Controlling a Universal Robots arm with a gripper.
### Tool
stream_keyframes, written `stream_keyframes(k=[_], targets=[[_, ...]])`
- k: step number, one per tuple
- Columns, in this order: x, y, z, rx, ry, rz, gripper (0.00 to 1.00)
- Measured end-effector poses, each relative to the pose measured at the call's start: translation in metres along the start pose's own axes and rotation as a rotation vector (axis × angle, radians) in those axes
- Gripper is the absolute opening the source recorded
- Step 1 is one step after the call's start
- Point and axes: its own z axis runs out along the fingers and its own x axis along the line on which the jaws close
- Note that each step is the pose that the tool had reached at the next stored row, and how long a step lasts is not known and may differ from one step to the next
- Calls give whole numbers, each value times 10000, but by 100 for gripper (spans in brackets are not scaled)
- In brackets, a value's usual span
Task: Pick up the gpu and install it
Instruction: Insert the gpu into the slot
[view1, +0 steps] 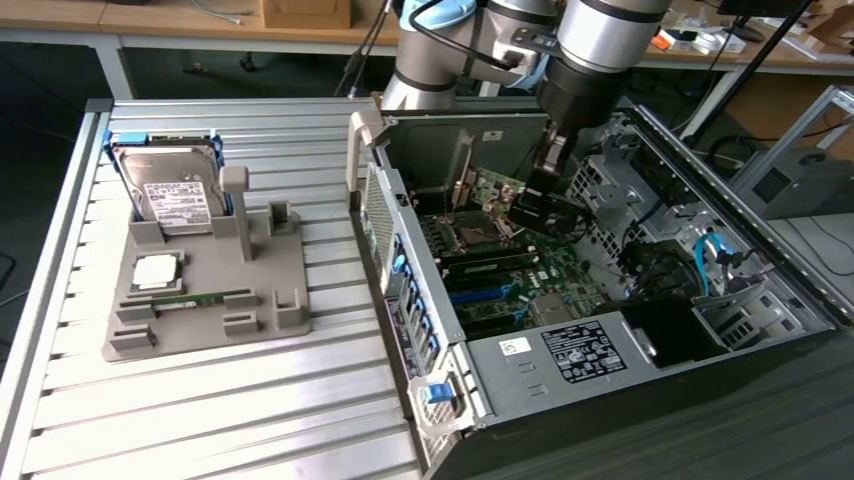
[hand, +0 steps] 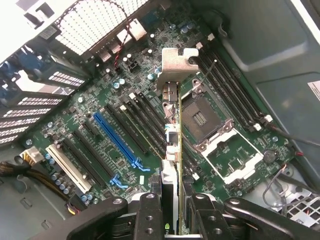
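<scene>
Silvery metal is being seen at the far end of the gpu (hand: 172, 135), a bent bracket (hand: 178, 62). The card is being held edge-on just above the motherboard (hand: 95, 125), over its long black slots beside the blue slot (hand: 115, 137) and the square socket (hand: 205, 117). It is being clamped by the gripper (hand: 175, 212), black fingers pressed on both flat faces. Thin, stiff and light, it is being judged fragile: best gripped on bare board near the top edge, away from the contacts.
</scene>
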Motion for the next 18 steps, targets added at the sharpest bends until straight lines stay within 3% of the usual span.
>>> stream_keyframes(k=[18], targets=[[0,0,0,-34,-30,-1142,27]])
